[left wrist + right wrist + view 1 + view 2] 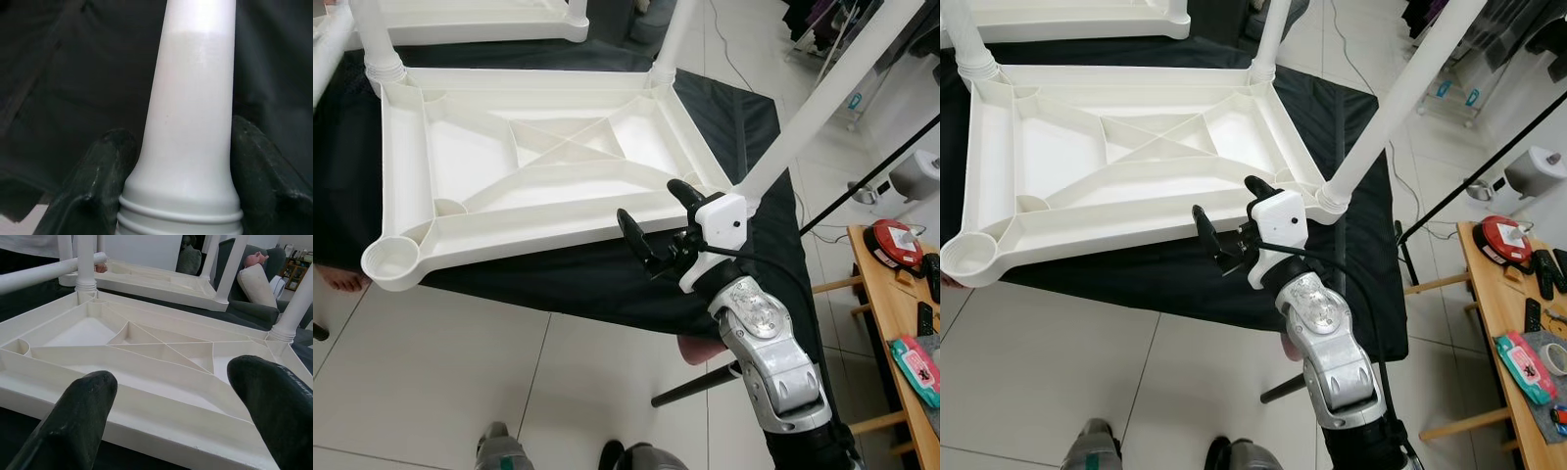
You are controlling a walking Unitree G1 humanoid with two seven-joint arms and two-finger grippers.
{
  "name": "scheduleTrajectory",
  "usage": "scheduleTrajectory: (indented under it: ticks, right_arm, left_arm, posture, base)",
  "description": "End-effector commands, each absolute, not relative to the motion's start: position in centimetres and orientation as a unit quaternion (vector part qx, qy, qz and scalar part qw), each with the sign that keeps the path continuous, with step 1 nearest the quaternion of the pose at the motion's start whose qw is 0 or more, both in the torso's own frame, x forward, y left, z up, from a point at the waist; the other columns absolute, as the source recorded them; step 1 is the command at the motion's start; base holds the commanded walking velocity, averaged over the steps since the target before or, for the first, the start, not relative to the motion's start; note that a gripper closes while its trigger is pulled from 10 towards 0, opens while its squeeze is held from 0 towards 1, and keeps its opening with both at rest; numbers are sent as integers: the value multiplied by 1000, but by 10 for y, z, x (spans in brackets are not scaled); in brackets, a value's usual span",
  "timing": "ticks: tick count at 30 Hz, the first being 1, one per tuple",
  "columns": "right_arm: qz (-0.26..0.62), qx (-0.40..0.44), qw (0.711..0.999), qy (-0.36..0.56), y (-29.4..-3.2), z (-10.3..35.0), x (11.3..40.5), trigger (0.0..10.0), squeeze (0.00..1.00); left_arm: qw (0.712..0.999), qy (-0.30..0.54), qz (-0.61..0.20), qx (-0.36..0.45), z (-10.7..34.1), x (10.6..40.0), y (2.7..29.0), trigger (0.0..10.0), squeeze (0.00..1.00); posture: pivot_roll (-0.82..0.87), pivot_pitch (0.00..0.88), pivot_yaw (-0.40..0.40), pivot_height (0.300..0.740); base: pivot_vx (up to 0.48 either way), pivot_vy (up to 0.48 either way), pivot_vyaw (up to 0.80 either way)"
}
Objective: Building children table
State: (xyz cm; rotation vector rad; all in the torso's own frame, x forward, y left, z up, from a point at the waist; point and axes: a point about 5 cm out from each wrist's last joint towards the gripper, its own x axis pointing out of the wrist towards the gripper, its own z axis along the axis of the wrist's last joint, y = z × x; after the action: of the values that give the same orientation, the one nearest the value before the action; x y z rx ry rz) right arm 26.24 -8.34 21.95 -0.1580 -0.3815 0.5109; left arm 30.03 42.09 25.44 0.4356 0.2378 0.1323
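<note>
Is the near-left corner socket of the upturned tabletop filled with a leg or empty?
Empty. The near-left corner socket of the white tabletop shows as an open round cup, while the other three corners have legs standing in them.

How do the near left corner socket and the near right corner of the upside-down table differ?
The near left corner socket of the table is an open round cup with no leg. The near right corner already has a white leg fitted, rising at a slant. Both are white plastic.

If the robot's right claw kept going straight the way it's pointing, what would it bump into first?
Most likely nothing on the upside-down white table top. The open right claw is above the near side rim and points out over the table top.
</note>
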Motion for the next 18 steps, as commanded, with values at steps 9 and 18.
scheduleTrajectory:
  ticks: [9, 18]
  right_arm:
    - [241, -70, 950, -183, -84, 217, 266, 10000, 0]
    - [238, -68, 951, -185, -83, 216, 267, 10000, 0]
  left_arm:
    - [972, 41, -60, 224, 283, 310, 390, 10000, 0]
    - [992, -54, 15, 115, 298, 315, 393, 10000, 0]
  posture:
    - [184, 183, -135, 740]
    - [186, 176, -125, 740]
  base:
    - [0, 0, 0]
    - [0, 0, 0]
